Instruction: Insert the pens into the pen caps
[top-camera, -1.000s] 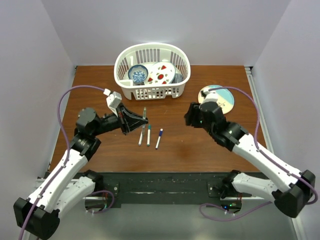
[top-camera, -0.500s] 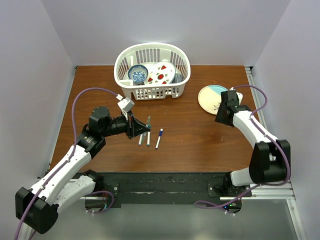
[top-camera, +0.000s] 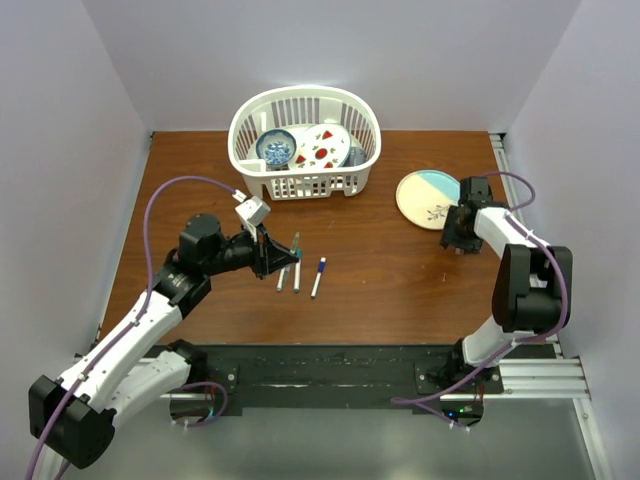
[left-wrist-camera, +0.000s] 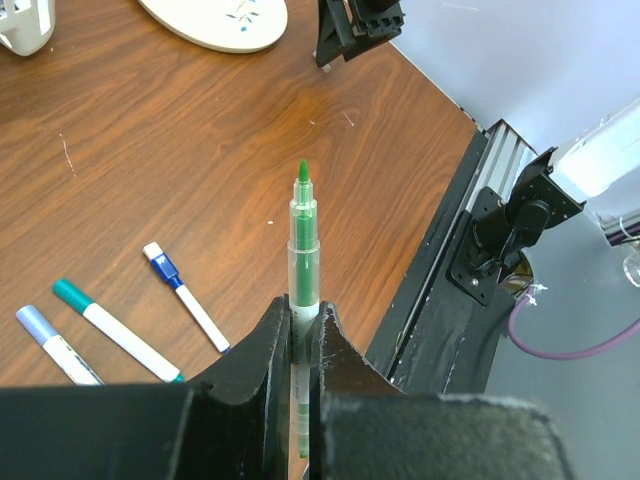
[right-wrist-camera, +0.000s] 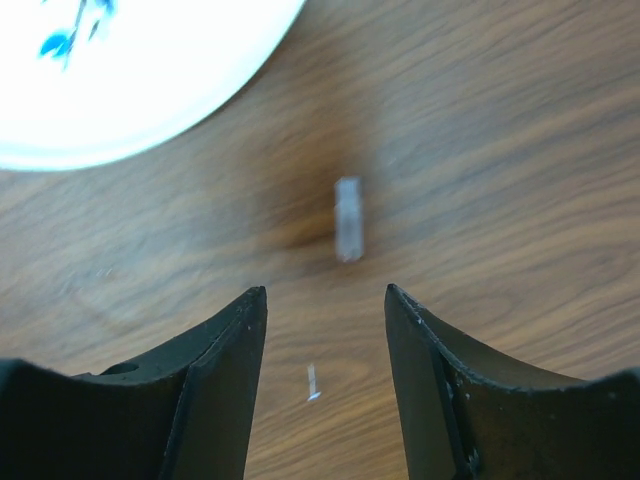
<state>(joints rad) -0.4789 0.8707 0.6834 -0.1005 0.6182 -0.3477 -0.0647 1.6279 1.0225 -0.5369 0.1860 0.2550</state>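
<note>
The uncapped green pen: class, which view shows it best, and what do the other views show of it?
The left wrist view: the green pen runs up the frame's middle, tip bare, clamped in the left pincer. The top external view shows it only as a small sliver. The right wrist view does not show it.

A robot lab cell: plain white walls (top-camera: 400, 60) box in a wooden desk (top-camera: 400, 290), 2 arms (top-camera: 140, 320) bolted to its rail (top-camera: 330, 372).

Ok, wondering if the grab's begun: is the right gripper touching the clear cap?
Apart. The right wrist view shows the clear cap lying beyond the open right gripper, with a visible gap off either jaw.
</note>
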